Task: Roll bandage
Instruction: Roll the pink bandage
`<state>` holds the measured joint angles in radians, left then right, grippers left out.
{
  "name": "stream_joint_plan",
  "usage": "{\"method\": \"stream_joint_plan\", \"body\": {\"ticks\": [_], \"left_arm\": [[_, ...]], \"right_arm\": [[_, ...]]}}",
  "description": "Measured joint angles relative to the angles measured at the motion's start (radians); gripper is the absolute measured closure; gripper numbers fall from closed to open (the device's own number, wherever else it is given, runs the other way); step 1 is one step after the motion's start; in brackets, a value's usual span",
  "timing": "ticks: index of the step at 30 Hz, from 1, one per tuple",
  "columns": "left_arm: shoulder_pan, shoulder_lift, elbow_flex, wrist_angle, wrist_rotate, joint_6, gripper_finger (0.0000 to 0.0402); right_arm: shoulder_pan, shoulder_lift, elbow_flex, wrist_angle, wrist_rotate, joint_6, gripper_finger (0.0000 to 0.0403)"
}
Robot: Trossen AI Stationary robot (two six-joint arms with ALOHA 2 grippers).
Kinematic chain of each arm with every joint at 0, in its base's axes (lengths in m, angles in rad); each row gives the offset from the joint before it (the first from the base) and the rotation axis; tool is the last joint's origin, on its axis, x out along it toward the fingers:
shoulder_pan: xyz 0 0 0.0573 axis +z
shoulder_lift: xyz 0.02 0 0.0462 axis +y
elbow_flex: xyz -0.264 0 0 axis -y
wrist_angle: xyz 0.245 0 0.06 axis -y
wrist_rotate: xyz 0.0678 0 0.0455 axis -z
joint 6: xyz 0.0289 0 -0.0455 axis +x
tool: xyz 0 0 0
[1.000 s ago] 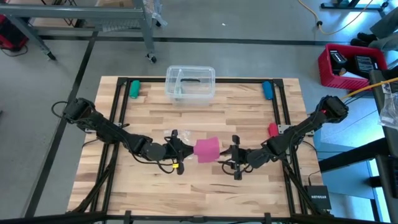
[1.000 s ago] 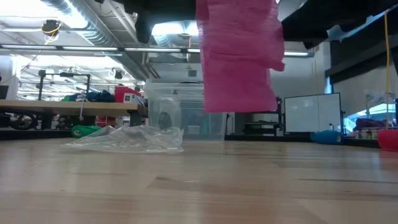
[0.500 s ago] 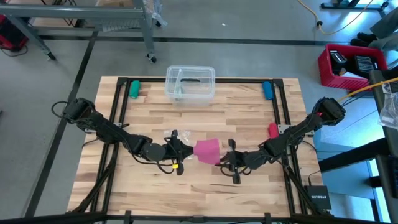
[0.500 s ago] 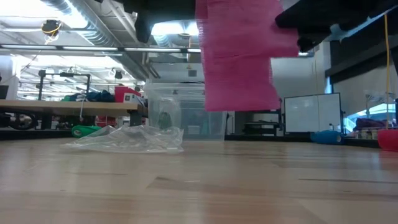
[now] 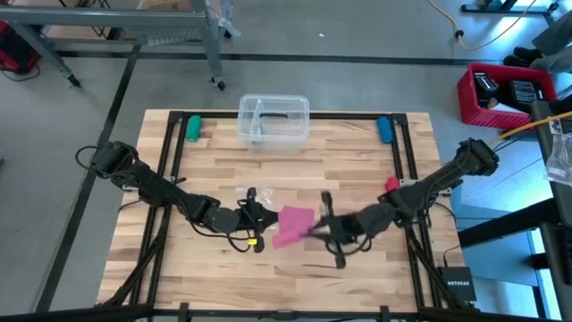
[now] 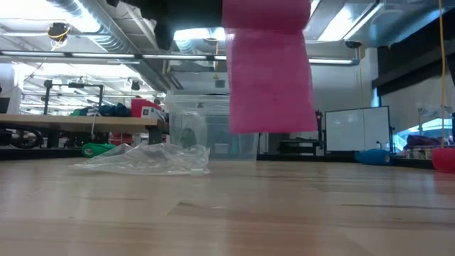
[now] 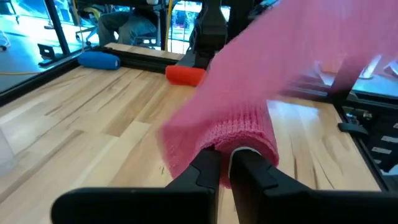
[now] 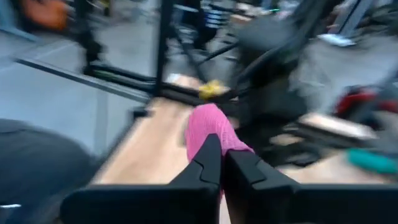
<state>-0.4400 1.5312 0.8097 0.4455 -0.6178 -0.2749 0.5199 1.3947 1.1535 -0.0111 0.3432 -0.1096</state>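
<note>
The pink bandage [image 5: 292, 225] hangs in the air over the middle of the table, between my two grippers. In the low view the bandage [image 6: 270, 71] is a broad pink sheet whose lower edge is well above the wood. My left gripper [image 5: 262, 221] is shut on its left end, and my right gripper [image 5: 315, 225] is shut on its right end. The right arm is blurred. My left gripper pinches the bandage's left end [image 7: 242, 134] between its two fingers, where the knit bunches over the fingertips. The fingers come nearly level from the table's left. The bandage is lifted clear of the table. My right gripper pinches the bandage's right end [image 8: 208, 127] between its shut fingers, coming nearly level from the table's right. The pink fabric shows just past the fingertips. How many layers it has, I cannot tell.
A clear plastic box [image 5: 273, 119] stands at the far middle, and a crumpled clear wrapper [image 6: 142, 159] lies on the wood near it. A small red object [image 5: 391, 186] sits at the right. A green roll [image 5: 193, 128] and a blue one [image 5: 384, 130] lie at the far corners.
My right gripper has taken hold of the bandage's right side, then gone up and a little toward my left gripper. The bandage's right end has risen with it; its loose side flap is gone and it hangs as a straighter sheet.
</note>
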Motion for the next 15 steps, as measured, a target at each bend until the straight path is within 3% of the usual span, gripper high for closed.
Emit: {"method": "stream_joint_plan", "body": {"ticks": [8,15], "left_arm": [[-0.041,0.001,0.000,-0.010,0.014,0.026,0.0386],[-0.120,0.001,0.000,0.061,0.016,0.102,0.0386]], "right_arm": [[-0.149,0.000,0.299,-0.295,0.132,-0.165,0.0399],[-0.334,0.000,0.358,-0.354,0.143,-0.174,0.0393]]}}
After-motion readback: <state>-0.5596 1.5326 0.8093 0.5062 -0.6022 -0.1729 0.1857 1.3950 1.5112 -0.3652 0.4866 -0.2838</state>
